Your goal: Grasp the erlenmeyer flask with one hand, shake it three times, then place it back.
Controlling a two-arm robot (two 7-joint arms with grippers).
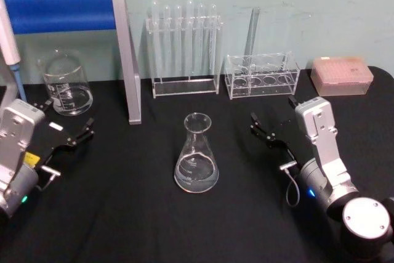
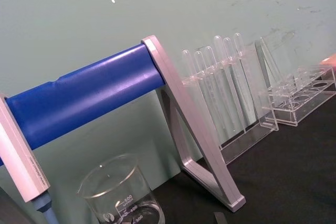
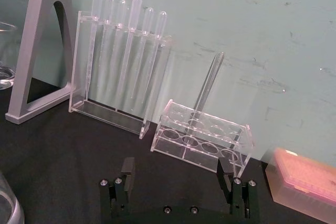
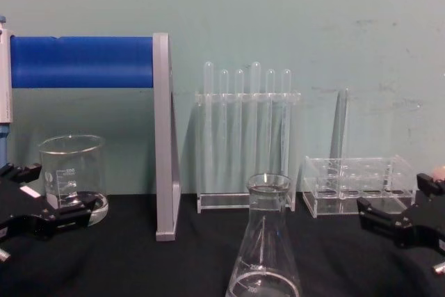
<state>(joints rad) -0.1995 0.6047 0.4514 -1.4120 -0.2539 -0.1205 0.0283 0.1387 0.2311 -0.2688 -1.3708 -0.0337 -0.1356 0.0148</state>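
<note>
Nearest you, the clear glass conical erlenmeyer flask (image 1: 196, 153) stands upright mid-table on the black cloth (image 1: 141, 214), a little liquid in its base, nothing touching it; your black right gripper (image 1: 266, 129) rests just to its right with jaws spread, your black left gripper (image 1: 69, 132) well off to the left, also spread; behind stand the graduated glass beaker (image 1: 65, 83) and test tube rack (image 1: 183, 50); judging by this, grasp, three shakes and return all remain.

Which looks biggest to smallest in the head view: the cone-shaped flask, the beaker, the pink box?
1. Erlenmeyer flask, which looks largest, though it also sits nearest the camera.
2. Beaker and pink box look about alike; the beaker is taller, the box wider, so I would not rank them.
</note>
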